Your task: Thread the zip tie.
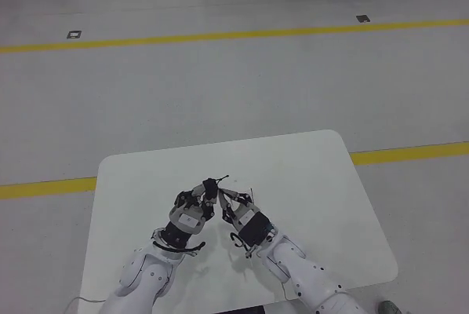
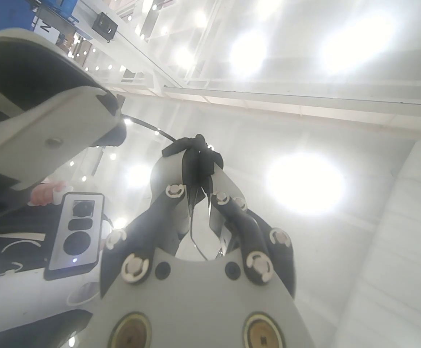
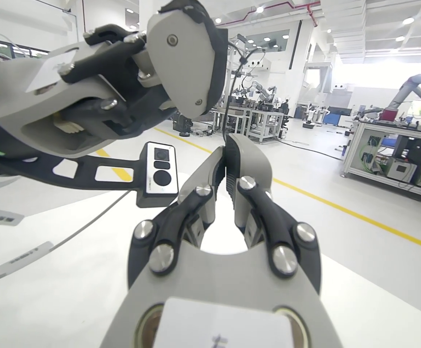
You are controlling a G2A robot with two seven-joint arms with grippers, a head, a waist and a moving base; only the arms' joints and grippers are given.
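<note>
Gently bowed, thin black zip tie (image 2: 152, 128) joins left gripper (image 2: 197, 161) and right gripper (image 3: 225, 153).

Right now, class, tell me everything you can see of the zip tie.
The zip tie is a thin black strap, plastic by its look, held in the air above the white table. It curves between the left gripper and the right gripper, which sit close together, each shut on it.

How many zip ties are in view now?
1: a black zip tie, held between the left gripper and right gripper above the table. Others may be hidden.
</note>
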